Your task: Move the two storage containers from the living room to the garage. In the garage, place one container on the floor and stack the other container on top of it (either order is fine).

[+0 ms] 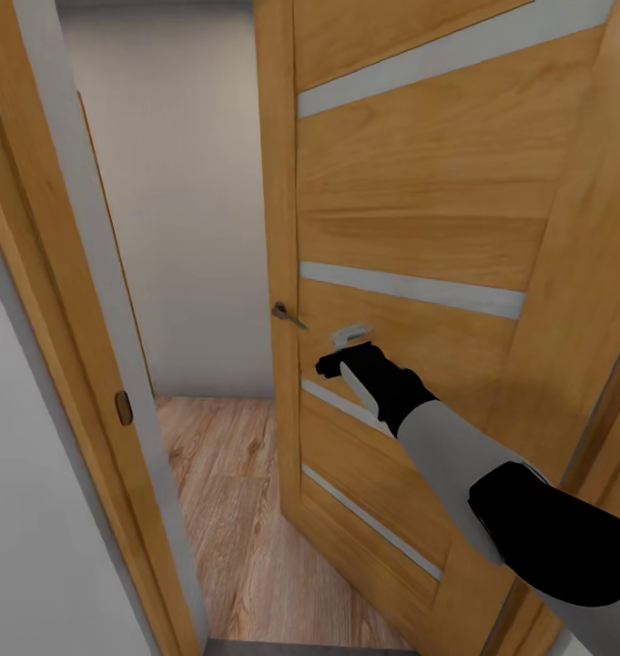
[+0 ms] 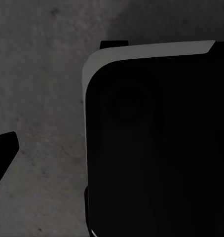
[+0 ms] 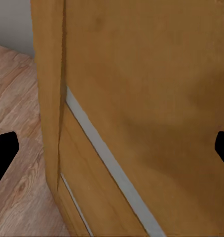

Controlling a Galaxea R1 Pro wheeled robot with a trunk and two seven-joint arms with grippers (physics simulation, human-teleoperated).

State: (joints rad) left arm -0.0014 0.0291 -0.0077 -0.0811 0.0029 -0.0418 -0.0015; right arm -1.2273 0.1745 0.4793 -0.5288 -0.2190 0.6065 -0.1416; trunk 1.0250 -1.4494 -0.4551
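Right arm (image 1: 492, 474), nearest the head camera: black forearm shell, grey middle segment, black wrist, reaching forward and up toward a wooden door (image 1: 419, 219). Right gripper (image 1: 346, 351): dark fingers at the door face, just beside and slightly below the dark lever handle (image 1: 288, 315), with a pale bracket above them. Whether they touch the door cannot be told. In the right wrist view the two fingertips (image 3: 3, 153) stand wide apart at opposite edges, spread with nothing between them, facing the door's panel and one of its grey inlay strips (image 3: 112, 173).

Door: honey-coloured wood with slanted grey strips, standing ajar. Door frame (image 1: 45, 273): same wood, with a small dark strike plate. Through the gap lie a light wood plank floor (image 1: 228, 492) and a plain pale wall (image 1: 182, 182).

Left gripper: one dark fingertip (image 2: 3, 153) shows over a dark grey speckled floor (image 2: 43, 98), beside a large black housing with a pale edge (image 2: 151, 148); open or closed cannot be told.

Neither storage container appears at this moment.
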